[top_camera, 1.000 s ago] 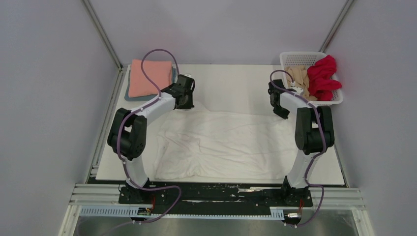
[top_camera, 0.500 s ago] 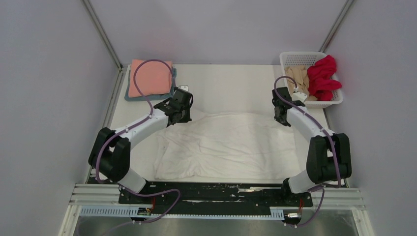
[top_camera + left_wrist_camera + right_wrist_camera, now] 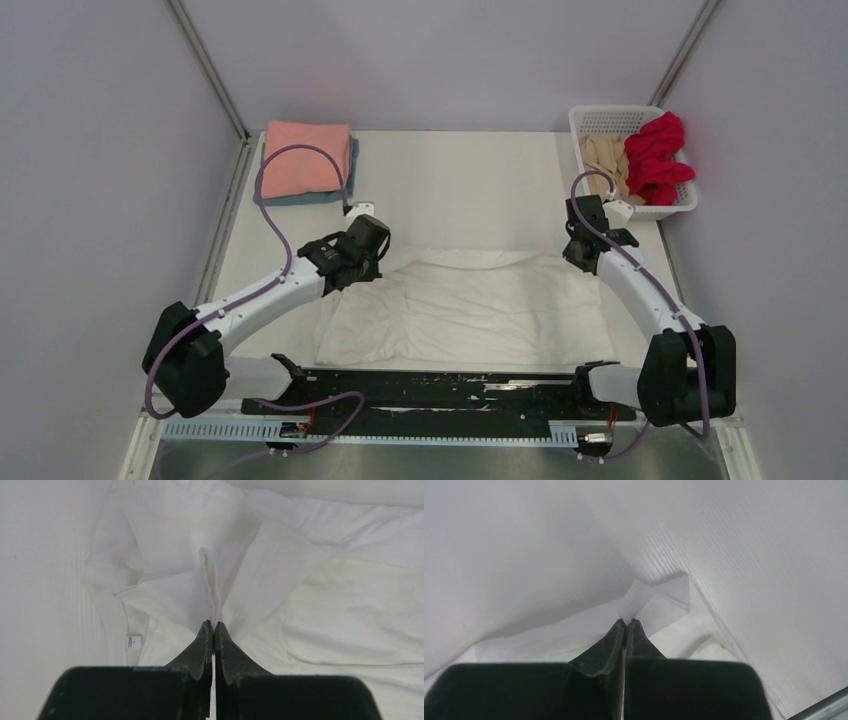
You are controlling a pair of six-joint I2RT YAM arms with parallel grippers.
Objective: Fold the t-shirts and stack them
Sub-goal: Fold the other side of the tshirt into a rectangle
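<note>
On table (image 3: 450,190), white tee (image 3: 470,310) pulled nearer.

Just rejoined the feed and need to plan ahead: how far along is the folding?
Done: the salmon pink tee lies folded atop the grey-blue tee at the far left corner. In hand: the white tee, with the left pincer and right pincer each shut on cloth near its far edge. Left: the beige tee and red tee, unfolded in the basket.
</note>
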